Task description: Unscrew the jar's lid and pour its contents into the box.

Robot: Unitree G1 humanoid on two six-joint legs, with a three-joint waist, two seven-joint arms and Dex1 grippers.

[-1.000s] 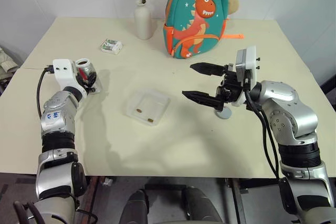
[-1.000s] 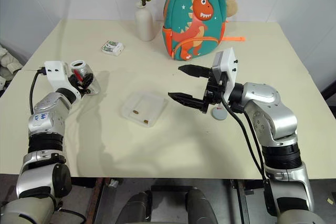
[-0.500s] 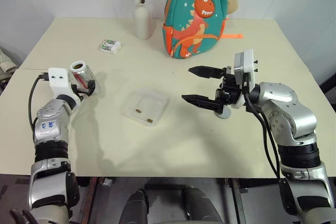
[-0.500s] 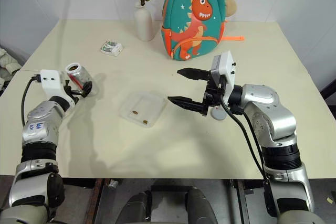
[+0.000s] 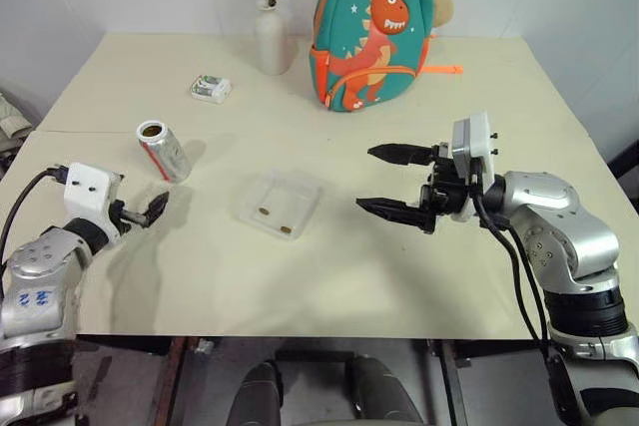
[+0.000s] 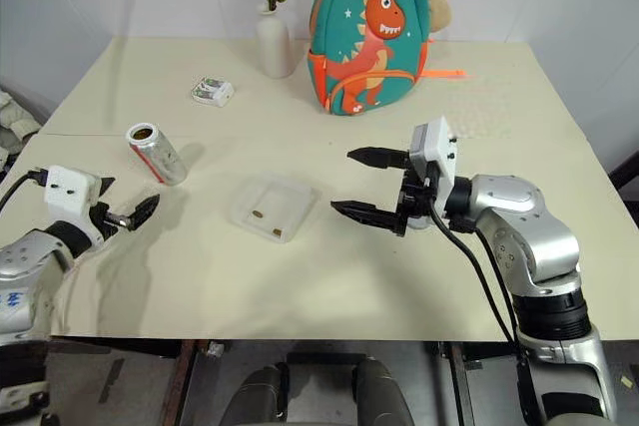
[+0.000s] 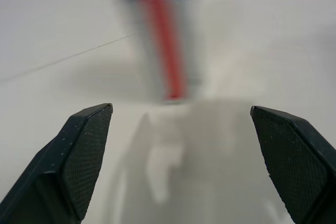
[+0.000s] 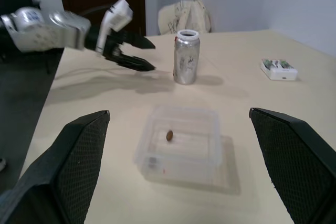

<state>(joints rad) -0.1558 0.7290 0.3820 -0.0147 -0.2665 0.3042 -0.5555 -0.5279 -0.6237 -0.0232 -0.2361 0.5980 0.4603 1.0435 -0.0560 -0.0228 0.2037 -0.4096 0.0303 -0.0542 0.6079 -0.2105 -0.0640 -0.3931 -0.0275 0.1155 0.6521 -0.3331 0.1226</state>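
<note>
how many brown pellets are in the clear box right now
2 tiny brown pellets: one mid-floor in the shallow clear plastic box, the other by its near edge. More may be hidden inside the silvery metal jar.

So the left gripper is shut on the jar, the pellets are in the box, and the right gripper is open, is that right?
Not quite. The left gripper is open and clear of the jar, which stands by itself on the table, as the left eye view shows. The rest holds: the pellets lie in the box, and the right gripper is open.
</note>
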